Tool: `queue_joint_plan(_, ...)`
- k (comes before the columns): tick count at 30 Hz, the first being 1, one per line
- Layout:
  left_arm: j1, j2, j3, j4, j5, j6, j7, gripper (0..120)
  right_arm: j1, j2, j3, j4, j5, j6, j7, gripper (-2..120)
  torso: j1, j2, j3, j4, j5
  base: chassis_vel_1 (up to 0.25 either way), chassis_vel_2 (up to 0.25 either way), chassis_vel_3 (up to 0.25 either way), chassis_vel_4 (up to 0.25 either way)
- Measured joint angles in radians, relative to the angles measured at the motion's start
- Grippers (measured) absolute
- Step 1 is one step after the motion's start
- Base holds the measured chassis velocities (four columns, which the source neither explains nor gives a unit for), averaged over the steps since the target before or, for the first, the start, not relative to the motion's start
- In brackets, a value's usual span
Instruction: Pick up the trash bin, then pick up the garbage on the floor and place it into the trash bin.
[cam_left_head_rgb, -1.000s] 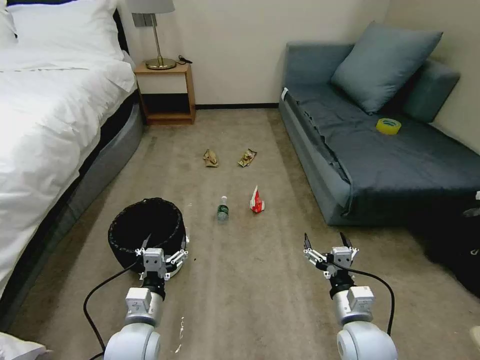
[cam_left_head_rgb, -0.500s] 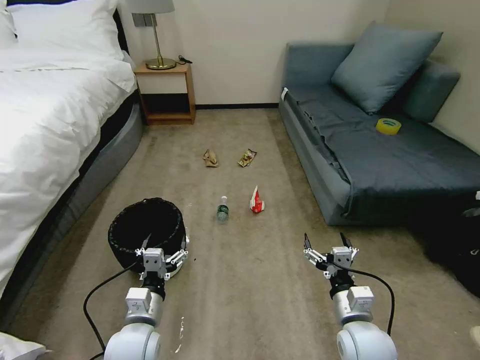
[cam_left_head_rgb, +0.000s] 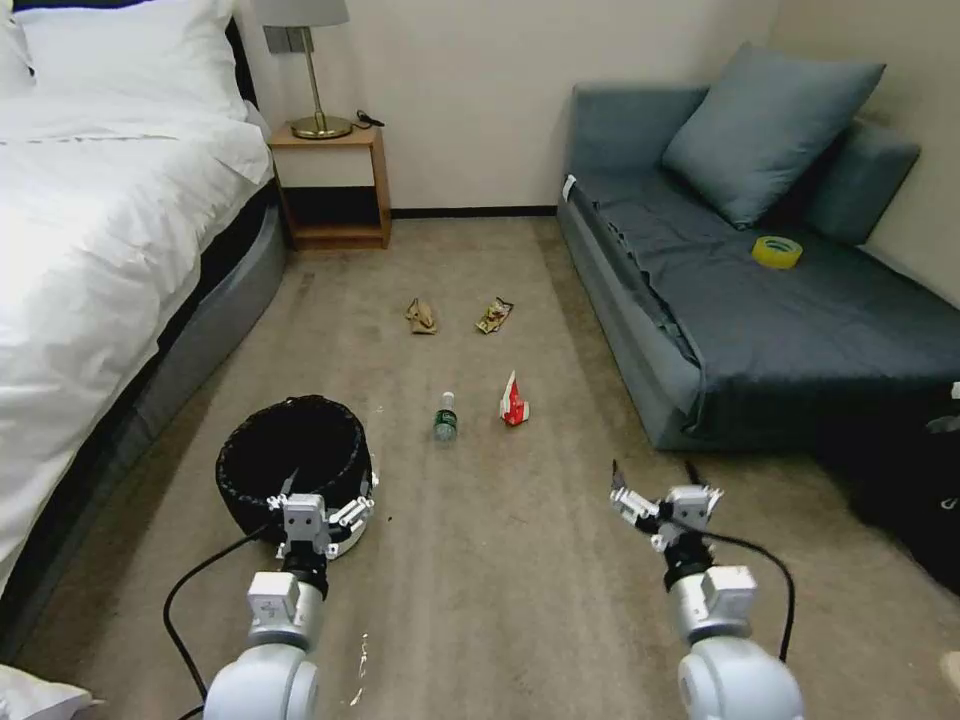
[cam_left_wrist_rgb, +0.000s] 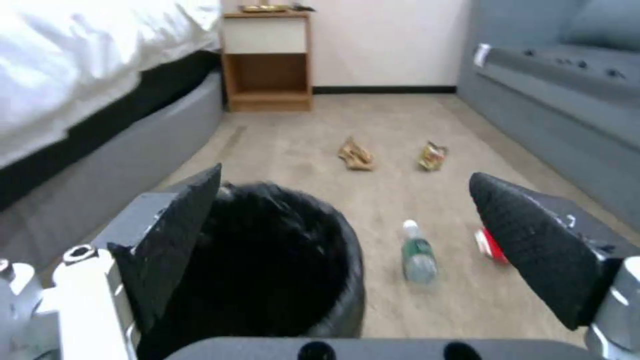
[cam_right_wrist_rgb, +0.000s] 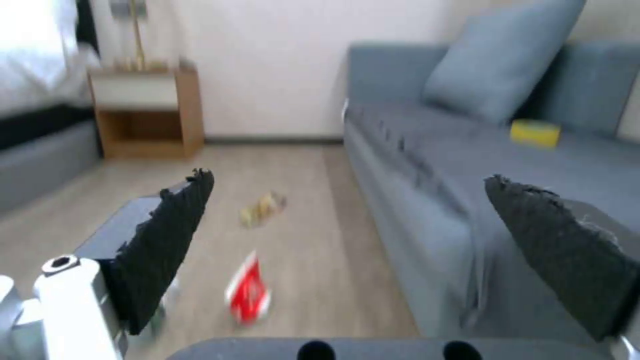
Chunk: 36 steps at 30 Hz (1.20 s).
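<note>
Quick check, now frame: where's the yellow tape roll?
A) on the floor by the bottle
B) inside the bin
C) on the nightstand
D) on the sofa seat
D: the yellow tape roll lies on the grey sofa seat, in front of the pillow, well away from the scraps on the floor.

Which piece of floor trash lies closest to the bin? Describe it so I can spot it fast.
On the carpet between the bed and sofa, find the black-lined trash bin. Just beside it, toward the sofa, lies a small clear bottle; its green label and white cap set it apart from the wrappers.
</note>
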Motion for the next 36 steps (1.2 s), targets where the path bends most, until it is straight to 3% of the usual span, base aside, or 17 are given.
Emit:
queue_joint_plan(1,0.000,0.000,0.000,0.000,0.000,0.000,0.000,100,0.000,0.000,0.000,0.000,0.000,0.000,0.000,100,0.000,0.000,0.000,0.0000,0.0000,0.000,0.000,0.000,0.000)
queue_joint_plan(3,-0.003,-0.021,-0.025,-0.058,-0.012,0.061,0.007,100,0.012,0.003,0.018,0.061,0.024,-0.030,-0.008,100,0.000,0.000,0.000,0.0001,0.0000,0.000,0.000,0.000,0.000)
queue_joint_plan(5,-0.003,-0.039,-0.080,-0.129,-0.034,0.122,0.023,100,0.027,0.000,0.046,0.129,0.074,-0.058,-0.015,100,0.000,0.000,0.000,0.0000,0.0000,0.000,0.000,0.000,0.000)
queue_joint_plan(13,-0.016,-0.008,-0.138,-0.136,-0.079,0.174,0.005,100,0.031,-0.003,0.054,0.138,0.097,-0.064,-0.016,100,0.000,0.000,0.000,0.0001,0.0000,0.000,0.000,0.000,0.000)
queue_joint_plan(17,-0.054,0.024,-0.187,-0.095,-0.146,0.228,-0.031,100,0.032,-0.003,0.053,0.133,0.097,-0.064,-0.015,100,0.000,0.000,0.000,0.0000,0.0000,0.000,0.000,0.000,0.000)
queue_joint_plan(19,-0.100,0.059,-0.215,-0.043,-0.220,0.300,-0.081,100,0.033,-0.003,0.051,0.132,0.096,-0.069,-0.014,100,0.000,0.000,0.000,0.0001,-0.0001,0.000,0.000,0.000,0.000)
queue_joint_plan(21,-0.114,0.070,-0.220,-0.026,-0.243,0.320,-0.097,100,0.034,-0.004,0.050,0.132,0.096,-0.071,-0.014,100,0.000,0.000,0.000,0.0001,-0.0002,0.000,0.000,0.000,0.000)
queue_joint_plan(23,-0.148,0.093,-0.223,0.014,-0.301,0.368,-0.153,100,0.037,-0.004,0.048,0.131,0.095,-0.076,-0.014,100,0.000,0.000,0.000,0.0001,-0.0002,0.000,0.000,0.000,0.000)
queue_joint_plan(24,-0.183,0.116,-0.222,0.051,-0.363,0.407,-0.212,100,0.040,-0.004,0.045,0.130,0.095,-0.081,-0.013,100,0.000,0.000,0.000,0.0001,-0.0003,0.000,0.000,0.000,0.000)
queue_joint_plan(25,-0.183,0.116,-0.222,0.051,-0.363,0.407,-0.212,100,0.040,-0.004,0.045,0.130,0.095,-0.081,-0.013,100,0.000,0.000,0.000,0.0001,-0.0003,0.000,0.000,0.000,0.000)
queue_joint_plan(28,-0.248,0.153,-0.217,0.121,-0.441,0.457,-0.303,100,0.044,-0.006,0.043,0.128,0.094,-0.090,-0.013,100,0.000,0.000,0.000,0.0001,-0.0003,0.000,0.000,0.000,0.000)
queue_joint_plan(36,-0.365,0.224,-0.204,0.226,-0.527,0.508,-0.392,100,0.043,-0.010,0.046,0.126,0.091,-0.095,-0.011,100,0.000,0.000,0.000,0.0000,0.0001,0.000,0.000,0.000,0.000)
